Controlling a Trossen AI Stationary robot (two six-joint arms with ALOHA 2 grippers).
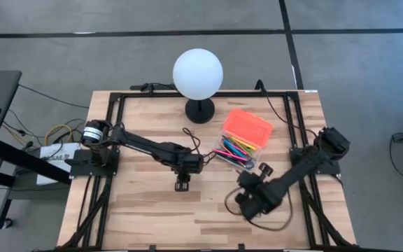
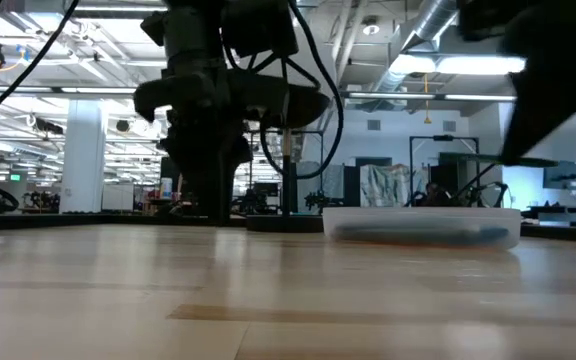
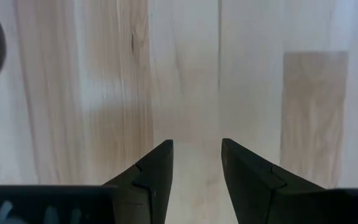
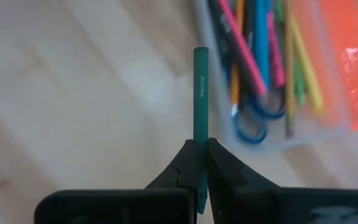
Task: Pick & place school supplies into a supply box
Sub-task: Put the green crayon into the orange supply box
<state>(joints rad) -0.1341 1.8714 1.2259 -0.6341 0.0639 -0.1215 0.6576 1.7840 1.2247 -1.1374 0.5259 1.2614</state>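
— Wood table (image 1: pixel 145 203), pale planks, with a grey floor around it. What stands on it?

— A white globe lamp (image 1: pixel 198 72) on a black round base sits near the far edge, about the middle. Just to its right lies the box (image 1: pixel 242 140), a clear case with its orange lid (image 1: pixel 248 125) lying over the far half.

— And the supplies?

— Most of them are in the box already: pens (image 4: pixel 263 43) in pink, blue, yellow and green, packed side by side. In the right wrist view the blue loops of the scissors (image 4: pixel 253 121) show at the box's near end, among the pens.

— What is the right gripper doing?

— The right gripper (image 4: pixel 202 152) is clenched on a green pen (image 4: pixel 201 93), which points forward out of the fingers towards the box. Its tip is just short of the box wall, over bare wood. From above, that gripper (image 1: pixel 261 173) is in front of the box, near its closest corner.

— The left one?

— The left gripper (image 1: pixel 182 183) is at the table's middle, well apart from the box, pointing down. Its fingers (image 3: pixel 157 177) are released, with a gap of bare wood between them and nothing held.

— Anything from table height?

— The box (image 2: pixel 423 225) shows as a low clear tray with dark shapes inside, to the right of a dark arm (image 2: pixel 208 110) hanging above the table. Behind is a big hall with ceiling lights and pipes.
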